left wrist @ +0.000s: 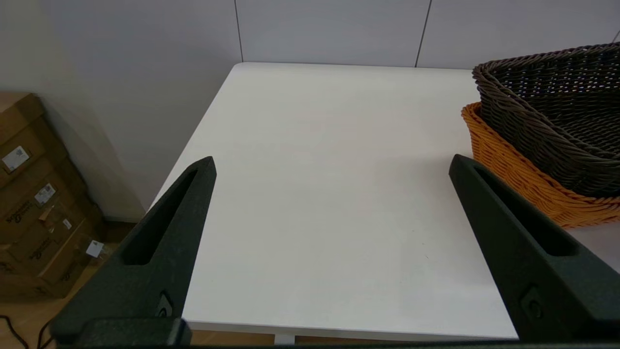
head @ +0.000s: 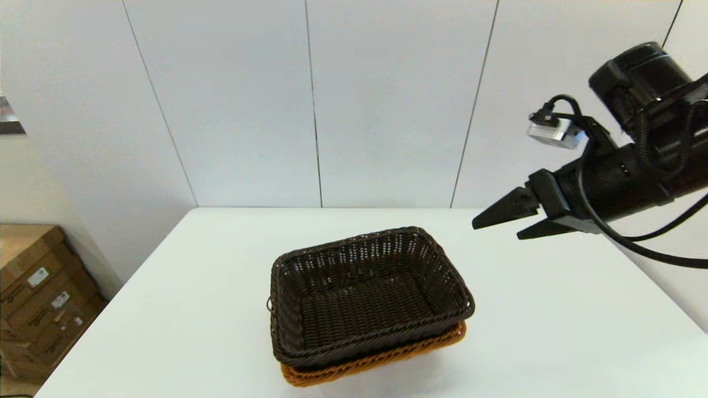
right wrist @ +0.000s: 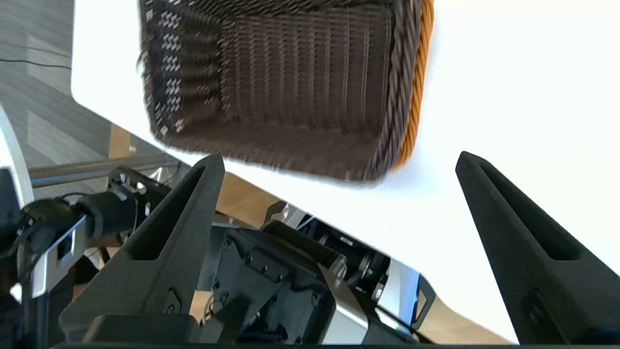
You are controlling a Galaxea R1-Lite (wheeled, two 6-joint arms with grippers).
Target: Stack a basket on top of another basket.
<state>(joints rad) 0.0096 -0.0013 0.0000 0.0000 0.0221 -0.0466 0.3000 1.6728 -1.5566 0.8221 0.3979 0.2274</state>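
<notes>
Dark brown basket [head: 365,298] sits nested inside the orange-tan basket [head: 381,362], and you can see only a strip of the orange rim along the near edge and right corner below it. Both stand on the white table [head: 553,331], toward its near edge at the middle. Your right gripper [head: 500,224] hangs in the air above the table's right side, well apart from the stack, its two fingers spread and holding nothing — the right wrist view looks down into the dark basket's empty bottom from there. Your left gripper [left wrist: 332,169] is held in the air at the table's near left corner, fingers wide apart and empty, with the stacked baskets off to its right. Cardboard boxes [head: 38,298] stand on the floor left of the table.
</notes>
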